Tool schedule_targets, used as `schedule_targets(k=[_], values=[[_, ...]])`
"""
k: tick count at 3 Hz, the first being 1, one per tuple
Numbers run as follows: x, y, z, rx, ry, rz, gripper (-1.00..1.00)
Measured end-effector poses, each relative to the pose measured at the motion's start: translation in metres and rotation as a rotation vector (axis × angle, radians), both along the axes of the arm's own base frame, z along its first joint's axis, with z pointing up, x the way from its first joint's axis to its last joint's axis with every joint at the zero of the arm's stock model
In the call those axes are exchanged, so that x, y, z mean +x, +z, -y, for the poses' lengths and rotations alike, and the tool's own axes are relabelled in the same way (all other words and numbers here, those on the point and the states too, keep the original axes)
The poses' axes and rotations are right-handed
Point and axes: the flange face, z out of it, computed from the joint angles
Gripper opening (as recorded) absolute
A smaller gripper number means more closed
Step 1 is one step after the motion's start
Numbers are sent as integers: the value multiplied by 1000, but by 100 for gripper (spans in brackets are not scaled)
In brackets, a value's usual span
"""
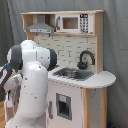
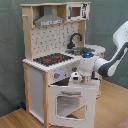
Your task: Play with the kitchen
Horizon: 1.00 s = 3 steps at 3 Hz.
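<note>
The kitchen (image 1: 75,75) (image 2: 50,70) is a white and light-wood toy unit. It has a grey hood (image 2: 50,20), a black-red stovetop (image 2: 52,60), a black faucet (image 1: 85,57) over a sink (image 1: 72,73), and a microwave shelf (image 1: 72,22). In the second exterior view the windowed oven door (image 2: 70,105) leans outward from its top. My gripper (image 2: 76,78) hangs right at the door's top edge, below the knobs (image 2: 57,75). In the first exterior view my white arm (image 1: 32,85) hides most of the stovetop and the oven, and part of the gripper.
A wooden floor (image 2: 110,107) lies in front of the kitchen, and a grey curtain (image 1: 115,45) hangs behind it. My arm reaches in from the second exterior view's right (image 2: 117,47). A rounded white counter (image 1: 102,79) sticks out beside the sink.
</note>
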Motion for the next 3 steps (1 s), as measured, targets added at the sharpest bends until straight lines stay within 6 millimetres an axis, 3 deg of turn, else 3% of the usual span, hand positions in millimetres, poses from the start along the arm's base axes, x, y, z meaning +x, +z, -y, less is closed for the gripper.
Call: schedule_targets(k=[2, 3], values=[[-39, 2, -25, 25, -98, 9, -100], [-37, 13, -19, -14, -171, 69, -100]])
